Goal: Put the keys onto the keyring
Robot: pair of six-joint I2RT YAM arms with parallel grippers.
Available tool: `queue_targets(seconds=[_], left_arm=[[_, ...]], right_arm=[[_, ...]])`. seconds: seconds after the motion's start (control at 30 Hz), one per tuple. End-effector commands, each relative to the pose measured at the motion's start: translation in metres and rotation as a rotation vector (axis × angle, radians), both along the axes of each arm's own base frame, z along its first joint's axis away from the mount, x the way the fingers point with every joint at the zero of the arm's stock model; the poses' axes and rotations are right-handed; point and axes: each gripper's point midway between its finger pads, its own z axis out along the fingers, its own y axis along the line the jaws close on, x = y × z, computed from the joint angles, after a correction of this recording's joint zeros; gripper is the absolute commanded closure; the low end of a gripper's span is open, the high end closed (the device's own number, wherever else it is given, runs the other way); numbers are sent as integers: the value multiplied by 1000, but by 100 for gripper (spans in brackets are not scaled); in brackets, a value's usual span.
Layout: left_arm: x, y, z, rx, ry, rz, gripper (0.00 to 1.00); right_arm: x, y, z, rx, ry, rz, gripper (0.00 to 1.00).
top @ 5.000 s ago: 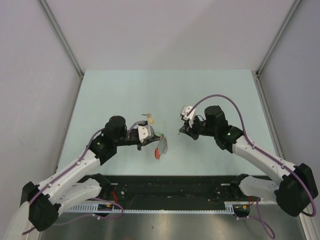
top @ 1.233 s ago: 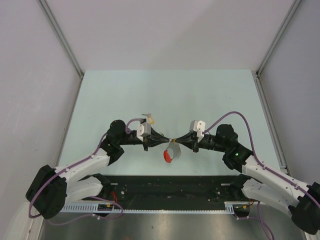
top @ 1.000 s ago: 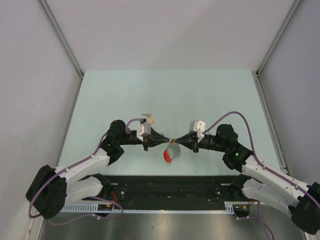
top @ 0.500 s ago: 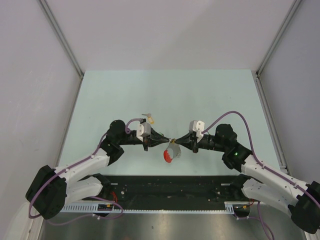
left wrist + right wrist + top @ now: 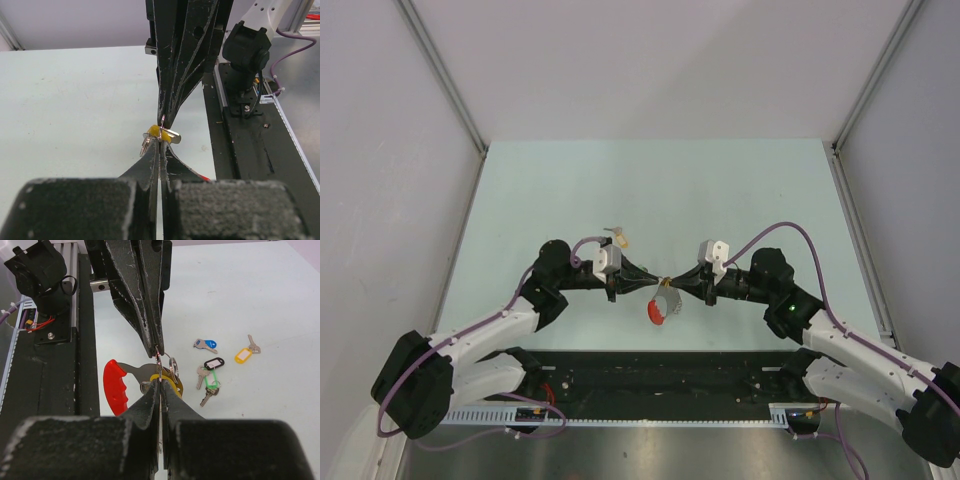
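The keyring hangs between my two grippers, with its red arc (image 5: 655, 314) (image 5: 114, 387) low and its grey metal part (image 5: 668, 298) (image 5: 142, 373) above. My left gripper (image 5: 654, 283) (image 5: 160, 138) is shut on the keyring's thin wire loop. My right gripper (image 5: 673, 284) (image 5: 160, 381) is shut tip to tip against it, on the same loop (image 5: 172, 383) (image 5: 154, 131). Other keys lie on the table in the right wrist view: a blue one (image 5: 206, 344), a yellow-tagged one (image 5: 243, 354), a black tag (image 5: 214, 363) and a green tag (image 5: 213, 378). A beige-tagged key (image 5: 619, 237) shows in the top view.
The black base rail (image 5: 660, 375) runs along the near edge just below the grippers. Grey walls with metal posts (image 5: 445, 85) enclose the pale green table (image 5: 650, 190) on three sides.
Five seconds ago the grippers were apart, the keyring hanging from the left one. Both have come together near the front centre. In the last second almost nothing has moved.
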Motion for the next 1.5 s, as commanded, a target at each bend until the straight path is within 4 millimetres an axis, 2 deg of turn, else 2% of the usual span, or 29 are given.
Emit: queue_targets(seconds=[0.0, 0.67, 1.03, 1.47], left_arm=[[-1, 1, 19, -48, -42, -3, 100], [-5, 0, 19, -50, -45, -28, 100], [-1, 1, 19, -54, -46, -2, 100], [-2, 1, 19, -58, -54, -7, 100]], right_arm=[[1, 1, 13, 40, -29, 0, 100], [1, 6, 10, 39, -23, 4, 100], [4, -2, 16, 42, -44, -38, 100], [4, 0, 13, 39, -33, -26, 100]])
